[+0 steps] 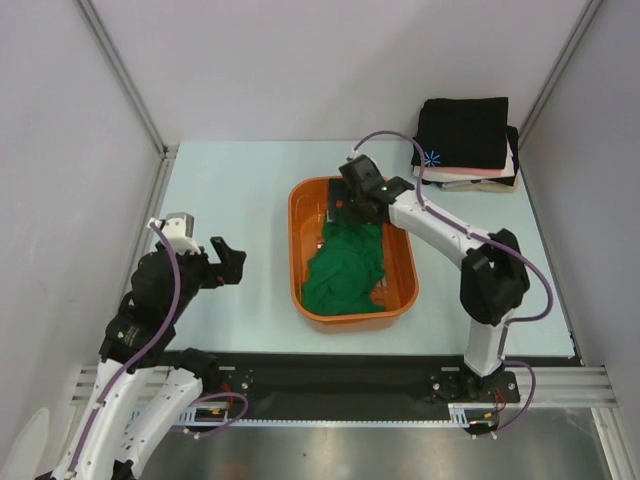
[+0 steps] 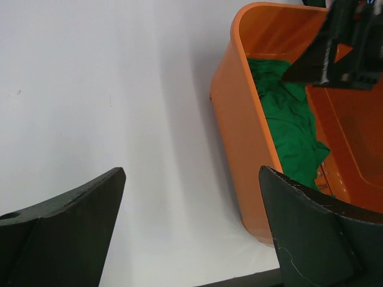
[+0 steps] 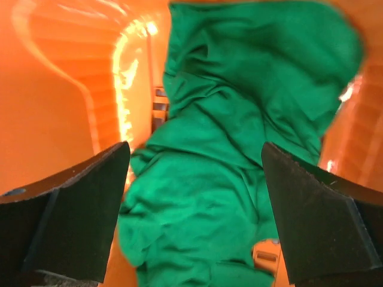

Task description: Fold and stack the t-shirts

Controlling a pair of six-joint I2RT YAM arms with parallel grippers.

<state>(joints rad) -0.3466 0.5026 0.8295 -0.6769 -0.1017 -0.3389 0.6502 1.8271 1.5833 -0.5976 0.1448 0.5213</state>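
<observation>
Orange basket [image 1: 345,318] around green t-shirt [image 1: 345,272]

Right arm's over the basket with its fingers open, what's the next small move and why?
Probably lower the right gripper straight down onto the crumpled green t-shirt and close. Its fingers are spread wide just above the cloth, holding nothing, and the shirt lies unfolded in the orange basket.
</observation>
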